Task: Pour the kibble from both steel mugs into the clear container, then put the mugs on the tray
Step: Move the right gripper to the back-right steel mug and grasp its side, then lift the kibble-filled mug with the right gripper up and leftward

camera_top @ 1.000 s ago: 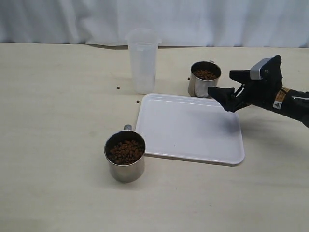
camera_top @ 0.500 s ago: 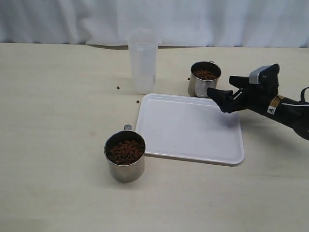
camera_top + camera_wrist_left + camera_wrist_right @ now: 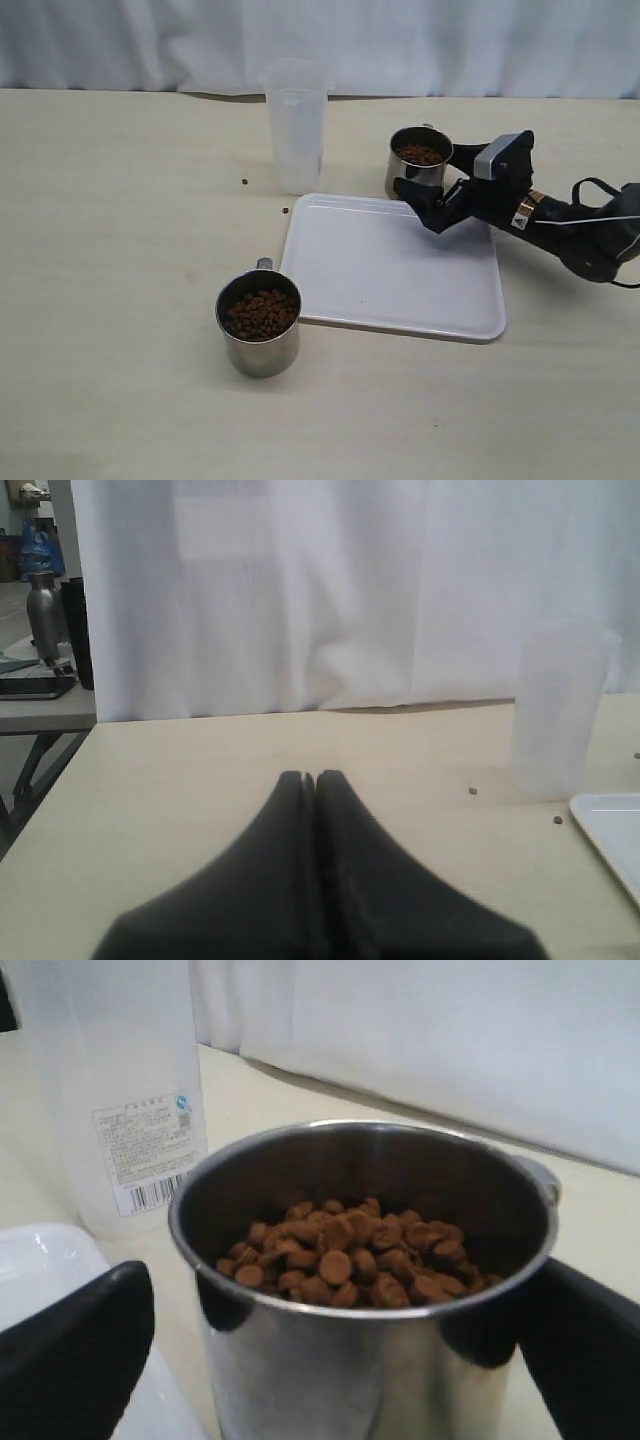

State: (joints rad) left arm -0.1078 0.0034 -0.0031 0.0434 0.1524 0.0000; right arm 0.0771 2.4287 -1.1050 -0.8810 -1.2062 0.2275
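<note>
Right gripper (image 3: 429, 168), fingers (image 3: 70, 1350) released, flanks the shiny cylindrical steel mug (image 3: 360, 1380) of brown kibble pellets (image 3: 350, 1255) beside the flat white plastic tray (image 3: 400, 270); left gripper (image 3: 312, 778) clenched on nothing.

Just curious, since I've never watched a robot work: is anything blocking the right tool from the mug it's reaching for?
Nothing visible. The right tool has its jaws open around the far steel mug, one finger on each side. Only tabletop lies between that mug and the clear container.
</note>
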